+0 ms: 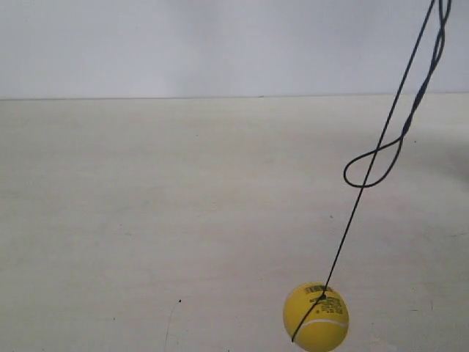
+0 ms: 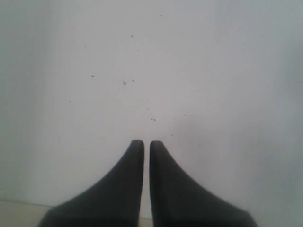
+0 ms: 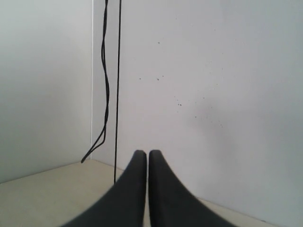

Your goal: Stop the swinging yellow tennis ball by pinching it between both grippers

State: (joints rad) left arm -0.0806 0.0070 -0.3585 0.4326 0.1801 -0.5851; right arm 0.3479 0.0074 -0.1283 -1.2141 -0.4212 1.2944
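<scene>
Dangling the ball (image 1: 316, 317) on a slanted string (image 1: 381, 139), low near the worktop (image 1: 146, 220), untouched. Holding jaws of left gripper (image 2: 147, 142) and right gripper (image 3: 147, 152) clenched, grasping nothing. Not pinching yet; seemingly only beginning.

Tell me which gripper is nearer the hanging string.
Right, as far as the views show. The right gripper has the string hanging ahead of its closed tips; the left gripper faces only bare wall.
</scene>
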